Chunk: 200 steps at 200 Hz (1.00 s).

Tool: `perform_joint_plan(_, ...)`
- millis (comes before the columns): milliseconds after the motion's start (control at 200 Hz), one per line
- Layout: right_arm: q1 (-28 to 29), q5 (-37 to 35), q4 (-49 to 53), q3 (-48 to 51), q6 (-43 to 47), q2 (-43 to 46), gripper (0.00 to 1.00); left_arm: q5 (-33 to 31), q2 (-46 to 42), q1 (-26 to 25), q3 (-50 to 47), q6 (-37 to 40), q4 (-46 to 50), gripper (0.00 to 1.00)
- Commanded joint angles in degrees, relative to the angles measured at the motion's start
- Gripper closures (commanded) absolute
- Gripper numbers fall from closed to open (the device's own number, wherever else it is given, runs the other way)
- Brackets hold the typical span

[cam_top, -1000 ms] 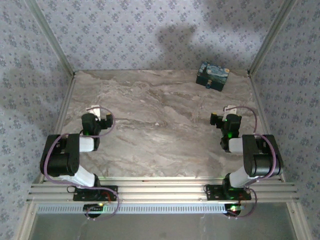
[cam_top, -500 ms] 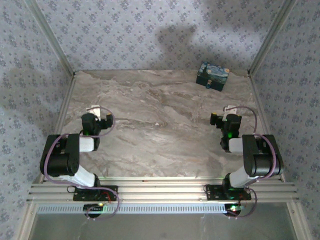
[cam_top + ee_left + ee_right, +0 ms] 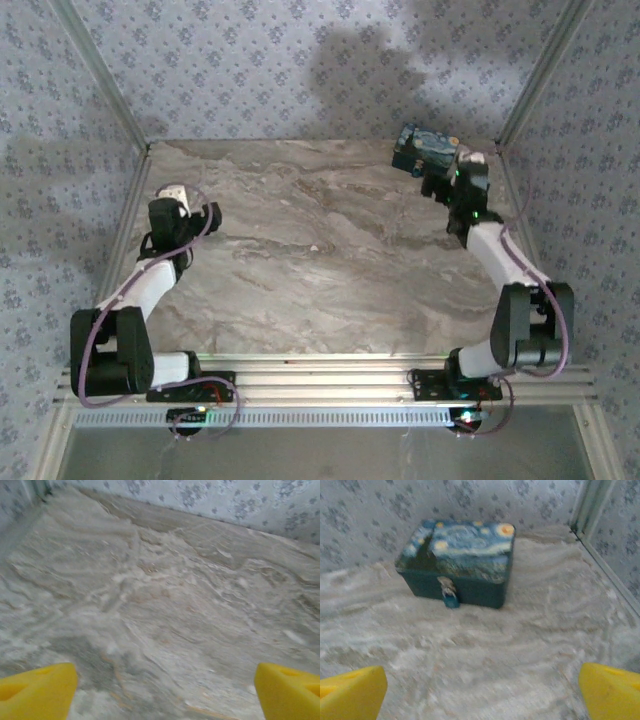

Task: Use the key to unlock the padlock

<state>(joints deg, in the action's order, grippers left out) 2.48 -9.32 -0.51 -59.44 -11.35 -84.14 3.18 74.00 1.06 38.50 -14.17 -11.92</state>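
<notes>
Marble-look tabletop (image 3: 320,260), floral wallpaper (image 3: 300,60) on all sides, aluminium frame post (image 3: 592,505) in the far right corner.

Task item: padlock (image 3: 450,599), small and blue, hangs on the hasp at the front face of the box (image 3: 460,555). Box is dark teal with a starry-night print on the lid. It sits at the far right of the tabletop, close to the back wall and near the corner post. Picture is too soft to read the shackle state.

Right arm is stretched out toward that corner. Right claw (image 3: 480,692) faces the box front and is wide open, with its yellow fingers (image 3: 350,692) at the two edges of the wrist view and nothing between them. A bare strip of tabletop separates it from the box, so no contact. From above, the right claw (image 3: 437,182) sits just on the near side of the box (image 3: 412,148).

Left arm reaches up the left side. Left claw (image 3: 195,222) is well apart from the box. In the wrist view the left claw (image 3: 160,690) is spread wide and holds nothing, with bare marble under it.
</notes>
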Motion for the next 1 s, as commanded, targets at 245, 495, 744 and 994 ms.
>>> perform_joint_plan(245,4.61,-2.55,31.02,-45.38,-12.73,-32.64,0.06,16.52,4.05,-6.38,8.03,-12.90,14.76,0.19)
perform_joint_plan(495,4.77,1.76,38.03,-71.47,-14.31,-52.63,0.10,24.37,11.43,-9.99,13.47,-15.00,17.20,0.22)
perform_joint_plan(744,2.62,8.44,38.44,-84.48,-14.82,-63.47,0.15,27.23,15.43,-10.77,17.30,-10.03,22.37,0.23)
perform_joint_plan(994,2.61,11.14,42.73,-79.84,-12.73,-62.88,0.20,28.36,15.46,-10.97,16.58,-9.82,22.35,0.23)
